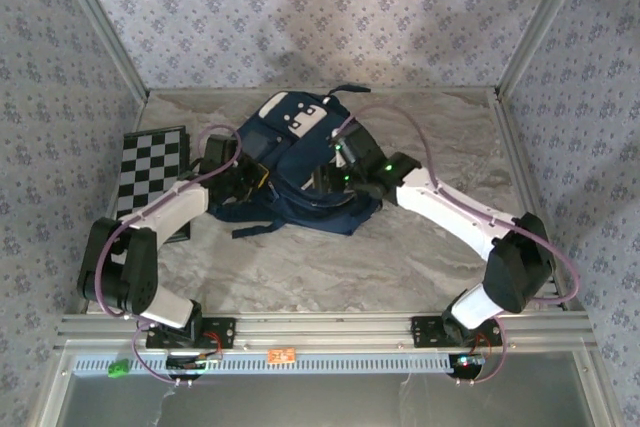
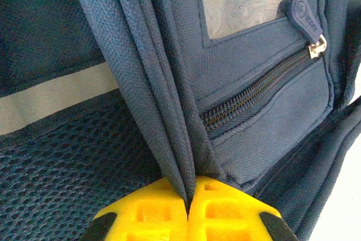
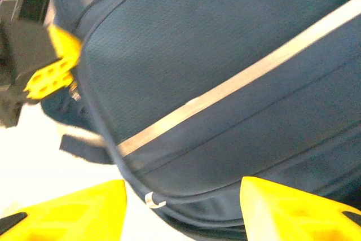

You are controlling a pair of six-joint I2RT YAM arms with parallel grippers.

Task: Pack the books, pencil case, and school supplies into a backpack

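Got the backpack slumped around the middle of the table, toward the back, with the checkered board just off its left side. Pinching a fold of its blue fabric with the left gripper, yellow fingers pressed tight together on it right by a zipped pocket. Parked at the other side with the right gripper, jaws spread wide and gripping nothing, facing the panel with the pale stripe.

Soft even overhead light; top view sharp; right wrist view blurred, table blown white.
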